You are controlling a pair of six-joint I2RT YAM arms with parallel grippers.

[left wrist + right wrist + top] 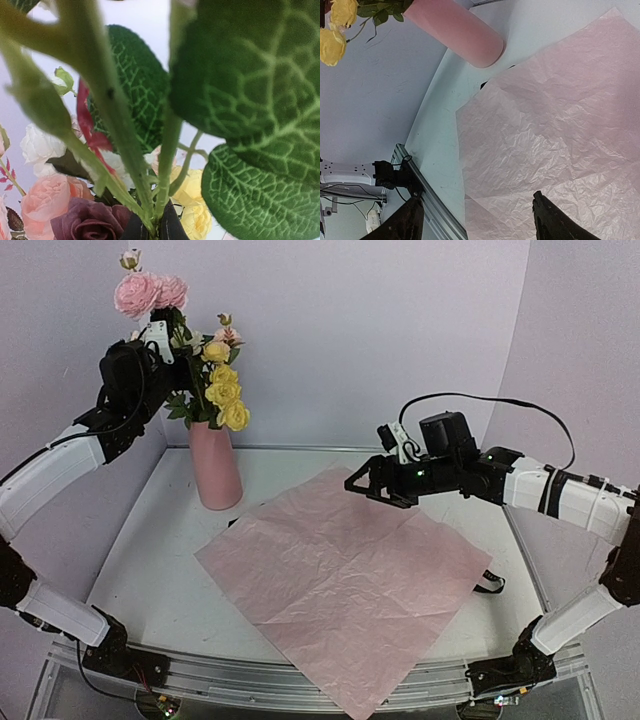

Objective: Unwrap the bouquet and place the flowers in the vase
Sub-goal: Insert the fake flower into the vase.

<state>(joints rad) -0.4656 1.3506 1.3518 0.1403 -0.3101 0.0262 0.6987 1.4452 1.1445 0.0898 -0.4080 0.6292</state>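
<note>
Table (150,560) w/ pink paper (345,585); L gripper (156,230) prob. pinching flowers (222,390) in vase (215,465).

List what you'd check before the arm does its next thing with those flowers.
1. Wrapping off the flowers: ok; the pink paper lies flat on the table.
2. Left gripper shut on the stems: ok.
3. Stems pointing into the vase: ok.
4. How deep the stems sit inside: cannot tell.
5. Vase upright: ok.
6. Right gripper open and apart from the vase: ok, it hovers over the paper.
</note>
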